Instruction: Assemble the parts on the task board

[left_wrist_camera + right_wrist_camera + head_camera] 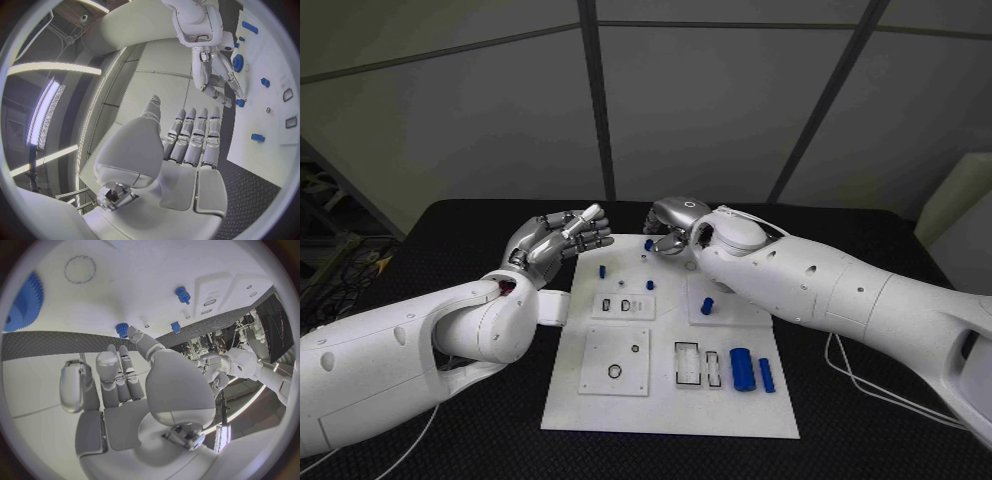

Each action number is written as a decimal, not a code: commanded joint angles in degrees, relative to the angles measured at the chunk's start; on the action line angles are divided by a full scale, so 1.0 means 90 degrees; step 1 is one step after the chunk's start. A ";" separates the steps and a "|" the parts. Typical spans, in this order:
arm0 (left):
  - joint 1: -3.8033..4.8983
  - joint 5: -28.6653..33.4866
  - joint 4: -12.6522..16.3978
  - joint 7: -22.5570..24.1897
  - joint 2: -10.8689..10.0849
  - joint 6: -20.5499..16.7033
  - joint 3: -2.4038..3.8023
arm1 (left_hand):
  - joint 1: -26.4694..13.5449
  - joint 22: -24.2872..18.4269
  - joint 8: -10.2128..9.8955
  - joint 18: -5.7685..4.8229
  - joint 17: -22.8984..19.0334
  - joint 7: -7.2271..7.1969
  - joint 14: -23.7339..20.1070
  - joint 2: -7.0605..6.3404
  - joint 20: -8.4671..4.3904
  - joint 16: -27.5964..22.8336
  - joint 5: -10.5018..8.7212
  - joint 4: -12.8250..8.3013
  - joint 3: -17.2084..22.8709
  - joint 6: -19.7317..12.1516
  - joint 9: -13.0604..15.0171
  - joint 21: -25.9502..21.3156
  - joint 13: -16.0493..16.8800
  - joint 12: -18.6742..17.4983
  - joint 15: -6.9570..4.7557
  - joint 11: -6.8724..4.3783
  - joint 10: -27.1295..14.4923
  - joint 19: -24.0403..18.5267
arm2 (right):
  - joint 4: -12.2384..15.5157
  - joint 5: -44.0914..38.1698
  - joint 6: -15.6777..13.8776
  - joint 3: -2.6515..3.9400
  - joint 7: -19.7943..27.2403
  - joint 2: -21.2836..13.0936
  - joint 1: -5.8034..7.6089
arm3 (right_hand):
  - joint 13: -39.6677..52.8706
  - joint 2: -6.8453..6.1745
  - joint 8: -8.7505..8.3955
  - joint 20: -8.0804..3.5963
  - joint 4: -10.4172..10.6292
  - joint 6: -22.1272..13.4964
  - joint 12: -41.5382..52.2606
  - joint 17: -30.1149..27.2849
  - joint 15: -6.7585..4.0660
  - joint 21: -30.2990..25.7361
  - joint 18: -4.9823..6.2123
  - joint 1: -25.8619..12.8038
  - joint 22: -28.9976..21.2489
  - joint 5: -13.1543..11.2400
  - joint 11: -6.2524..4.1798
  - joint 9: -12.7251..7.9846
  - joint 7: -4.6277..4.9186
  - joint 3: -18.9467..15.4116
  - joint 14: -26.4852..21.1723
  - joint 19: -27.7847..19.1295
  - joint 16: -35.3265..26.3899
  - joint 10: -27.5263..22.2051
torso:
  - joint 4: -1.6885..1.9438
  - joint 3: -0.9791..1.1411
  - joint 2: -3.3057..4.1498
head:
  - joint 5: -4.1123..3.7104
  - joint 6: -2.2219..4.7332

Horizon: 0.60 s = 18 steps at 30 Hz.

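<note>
Overhead, the white task board [672,400] lies in the middle of the black desk [877,420]. Two blue cylinders [743,368] lie side by side near its right edge, and small blue pegs [603,270] stand toward its far end. The left hand [563,240] hovers by the board's far left corner, fingers straight and close together, holding nothing. The right hand [672,226] is above the far edge; whether it grips anything I cannot tell.

From the left wrist, the left hand [187,142] shows flat, fingers side by side, nothing in them.

From the right wrist, the right hand [122,380] has fingers extended toward a blue peg [122,330] at the board's edge; contact is unclear.
</note>
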 commanded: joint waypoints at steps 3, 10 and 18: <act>0.0017 -0.0053 0.0010 0.0006 -0.0036 0.0087 0.0007 | -0.0010 -0.0014 -0.0035 -0.0127 -0.0007 0.0251 0.0006 -0.0004 -0.0012 -0.0038 0.0012 -0.0044 -0.0007 0.0003 -0.0009 -0.0011 -0.0007 -0.0053 0.0024 0.0030 0.0003 0.0027 | 0.0417 0.0062 -0.0331 0.0001 -0.0002 -0.0351 0.0019 | 0.0008 -0.0043 -0.0015 0.0013 0.0008 -0.0022 -0.0015 -0.0009 0.0038 -0.0044 0.0090 0.0042 -0.0019 -0.0043 0.0002 0.0009 0.0009 -0.0078 0.0011 -0.0038 -0.0003 -0.0023 | -0.0015 0.0012 -0.0010 | -0.0005 0.0034; 0.0018 -0.0111 -0.0015 -0.0004 -0.0120 0.0173 0.0006 | -0.0005 -0.0020 -0.0042 -0.0130 -0.0007 0.0251 -0.0001 -0.0009 -0.0012 -0.0042 0.0013 -0.0060 -0.0015 0.0000 -0.0011 -0.0015 -0.0007 -0.0063 0.0026 0.0032 0.0000 0.0024 | 0.1314 0.0778 -0.0766 0.0002 -0.0141 -0.1377 0.0018 | 0.0104 -0.0064 -0.0007 -0.0045 0.0234 0.0138 0.0247 -0.0020 -0.0048 -0.0009 0.0072 -0.0060 0.0079 -0.0012 -0.0116 0.0018 0.0043 -0.0278 0.0010 0.0032 0.0045 0.0794 | -0.0131 0.0055 -0.0063 | -0.0007 0.0104; 0.0017 -0.0179 -0.0044 -0.0011 -0.0158 0.0242 0.0005 | -0.0005 -0.0020 -0.0042 -0.0130 -0.0007 0.0251 -0.0001 -0.0009 -0.0012 -0.0042 0.0013 -0.0060 -0.0015 0.0000 -0.0011 -0.0015 -0.0007 -0.0063 0.0026 0.0032 0.0000 0.0024 | 0.1754 0.1718 -0.0242 0.0002 -0.0470 -0.2246 0.0019 | 0.0550 -0.0515 -0.0017 -0.0330 0.1201 -0.0127 0.0774 0.0458 -0.0340 0.0337 -0.0085 -0.0494 0.0851 -0.0223 -0.0446 0.0015 -0.0180 -0.0873 0.0111 0.0502 0.0408 0.2204 | -0.0205 0.0099 -0.0106 | -0.0075 0.0129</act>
